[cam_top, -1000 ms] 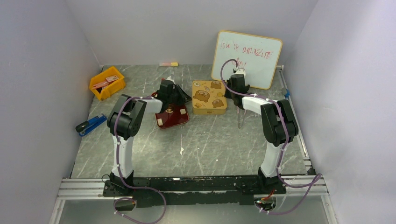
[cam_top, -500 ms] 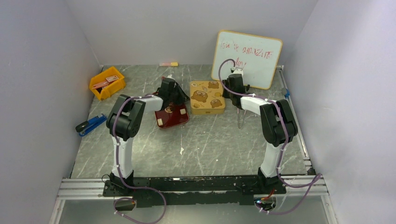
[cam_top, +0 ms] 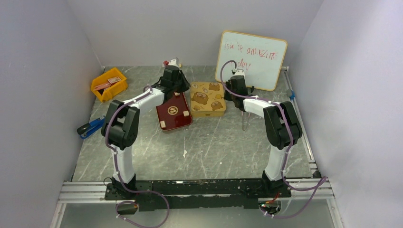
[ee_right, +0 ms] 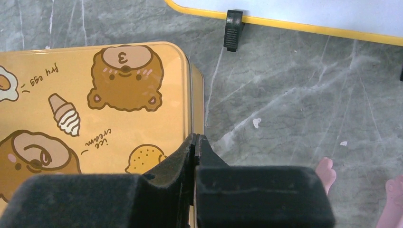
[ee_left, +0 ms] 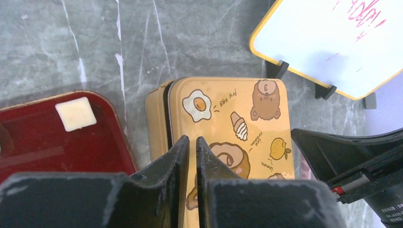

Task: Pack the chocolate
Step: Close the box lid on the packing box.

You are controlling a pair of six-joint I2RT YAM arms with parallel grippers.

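Grey marbled counter (cam_top: 214, 142): a pale square chocolate (ee_left: 76, 113) lies on the glossy dark red tray (ee_left: 28, 142), near the clenched left gripper (ee_left: 191, 140). The right gripper (ee_right: 196, 137) is clenched at the edge of the rounded gold tin (ee_right: 95, 118).

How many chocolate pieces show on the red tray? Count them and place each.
3 chocolate pieces on the dark red tray: one at its near-left corner, one at its near-right corner, one by its far edge. More may be hidden inside the gold tin.

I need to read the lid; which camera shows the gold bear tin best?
Left wrist: the gold bear tin sits close, both side edges visible, near end behind the jaws. Right wrist cuts off part of it. Top external shows most of it, but small.
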